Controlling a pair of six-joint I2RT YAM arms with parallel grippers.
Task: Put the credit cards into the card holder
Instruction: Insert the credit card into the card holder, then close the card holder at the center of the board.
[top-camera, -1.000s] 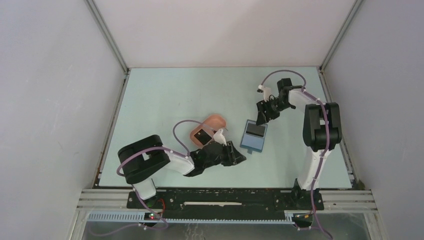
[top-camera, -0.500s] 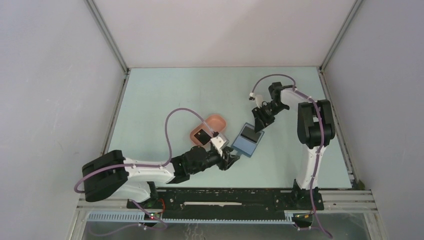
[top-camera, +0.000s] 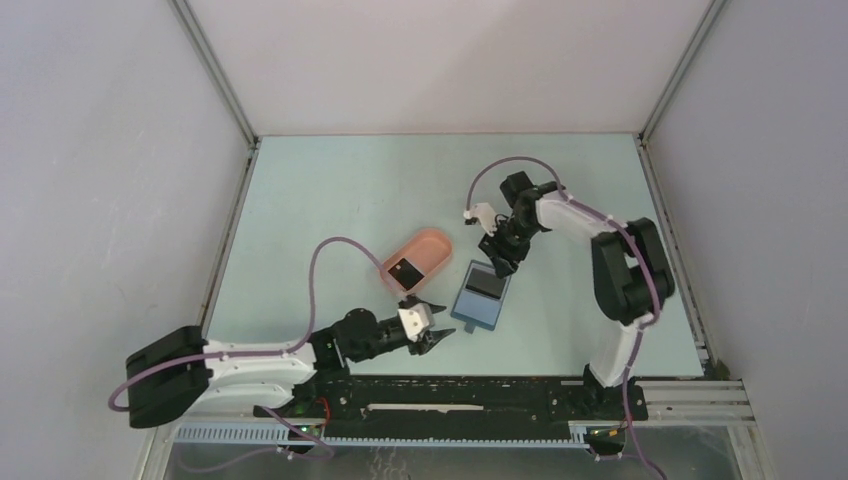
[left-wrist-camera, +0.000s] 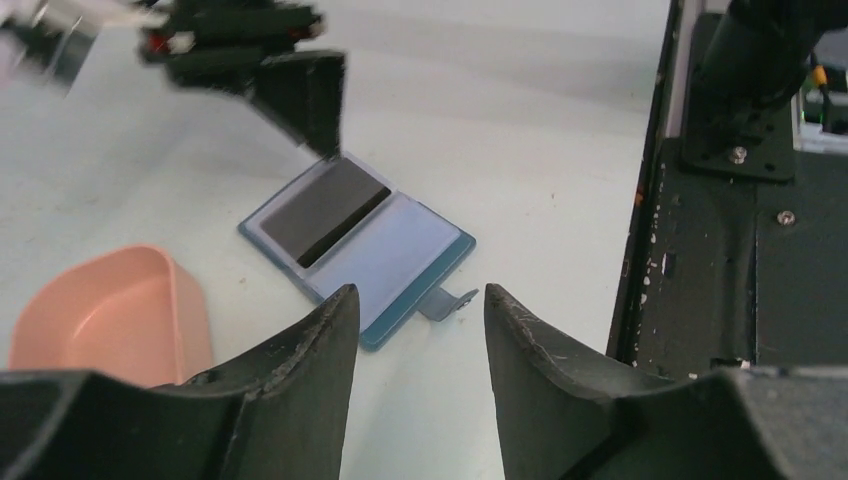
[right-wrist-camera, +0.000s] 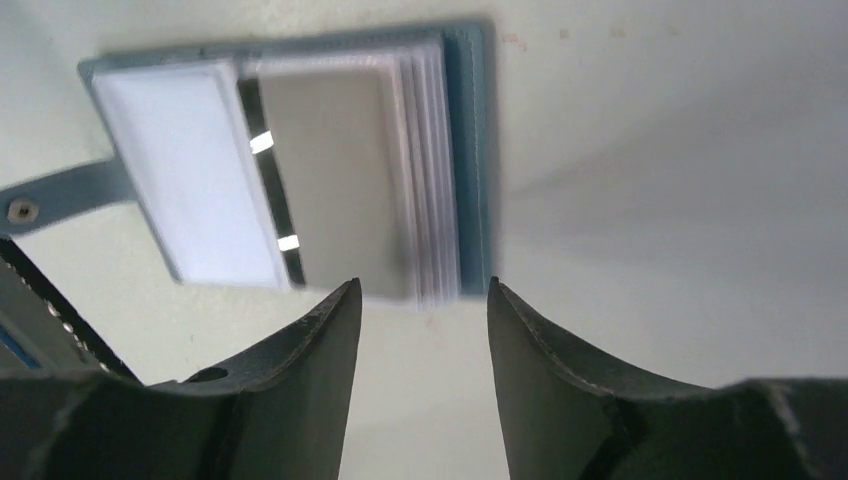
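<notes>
The blue card holder (top-camera: 478, 297) lies open and flat on the table, its dark grey pocket (top-camera: 487, 285) at the far end and its small tab (left-wrist-camera: 447, 301) towards the near edge. One black credit card (top-camera: 405, 272) lies in the pink tray (top-camera: 427, 245). My left gripper (top-camera: 441, 335) hovers just near-left of the holder, open and empty; in the left wrist view the holder (left-wrist-camera: 392, 258) lies just beyond the left gripper (left-wrist-camera: 420, 292). My right gripper (top-camera: 497, 263) hovers at the holder's far edge, open and empty, with the pocket (right-wrist-camera: 330, 170) just beyond its tips.
The pink oval tray (left-wrist-camera: 110, 310) stands just left of the holder. The black base rail (left-wrist-camera: 740, 250) with its bolts runs along the near table edge, close to my left gripper. Enclosure walls stand on three sides.
The card holder has slid left and nearer and turned slightly. My left gripper has risen by the near edge. My right gripper followed the holder leftwards.
</notes>
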